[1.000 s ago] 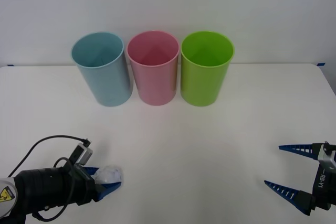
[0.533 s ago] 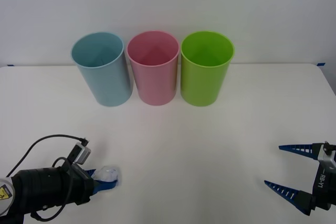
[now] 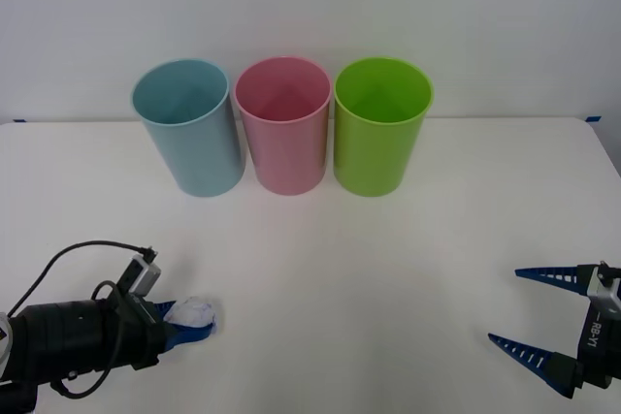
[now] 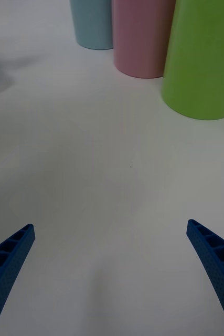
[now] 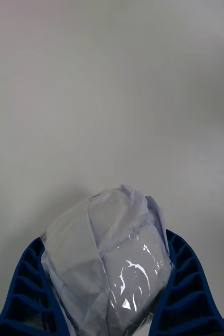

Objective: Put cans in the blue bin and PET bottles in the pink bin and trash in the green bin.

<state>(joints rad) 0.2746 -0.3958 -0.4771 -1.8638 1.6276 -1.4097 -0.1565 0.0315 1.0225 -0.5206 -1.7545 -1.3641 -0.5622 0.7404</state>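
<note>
At the near left of the white table, my left gripper (image 3: 190,325) is shut on the trash (image 3: 194,311), a small crumpled ball of white, partly clear wrap. The left wrist view shows the trash (image 5: 109,257) pinched between both blue fingers (image 5: 188,294). Along the back of the table stand the blue bin (image 3: 187,127), the pink bin (image 3: 283,124) and the green bin (image 3: 380,126), side by side and upright. My right gripper (image 3: 539,318) waits open at the near right, with nothing between its fingers (image 4: 216,262).
The right wrist view shows the green bin (image 4: 206,58), the pink bin (image 4: 140,37) and the blue bin (image 4: 93,23) across bare table. A black cable (image 3: 87,254) loops over my left wrist. Blue tape marks sit at the table's far corners.
My left gripper has carried the trash slightly back toward the robot and to the left, and raised it a little. The right arm has not moved.
</note>
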